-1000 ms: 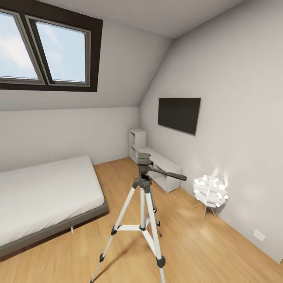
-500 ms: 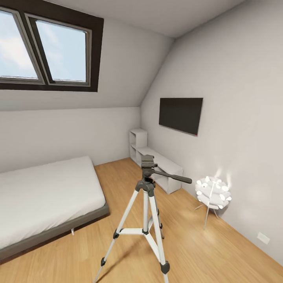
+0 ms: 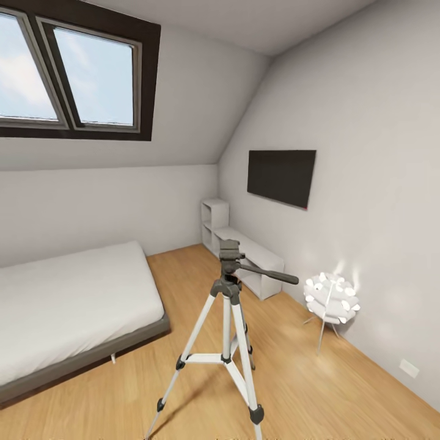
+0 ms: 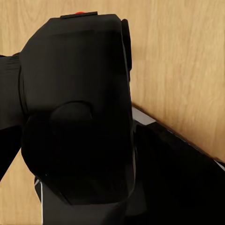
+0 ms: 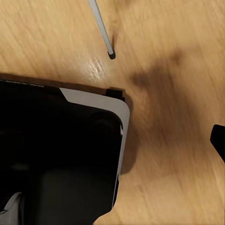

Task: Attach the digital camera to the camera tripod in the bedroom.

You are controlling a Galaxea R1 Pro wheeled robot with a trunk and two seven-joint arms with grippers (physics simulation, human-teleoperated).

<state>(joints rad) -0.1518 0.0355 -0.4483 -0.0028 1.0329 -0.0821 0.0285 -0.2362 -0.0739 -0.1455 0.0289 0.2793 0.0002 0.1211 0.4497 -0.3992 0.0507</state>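
Note:
The camera tripod (image 3: 229,293) stands on the light wood floor in the middle of the bedroom, its silver-white legs spread. Its dark grey head (image 3: 230,252) carries nothing, and the pan handle (image 3: 269,273) points right. In the left wrist view the black digital camera (image 4: 79,108) hangs very close over the floor, its red button (image 4: 80,13) just showing; my left gripper's fingers are hidden behind it. In the right wrist view a thin tripod leg (image 5: 101,23) ends on the floor, and a dark tip (image 5: 218,140) pokes in at the edge.
A low bed (image 3: 67,305) fills the left side. White cube shelves (image 3: 244,250) and a black TV (image 3: 281,177) line the right wall, with a glowing white lamp (image 3: 331,299) on thin legs beside them. My dark base (image 5: 51,154) sits over the floor.
The whole head view shifted a little a second ago, so the tripod looks slightly nearer and further right. Since half a second ago it holds still. Nothing in the room moved.

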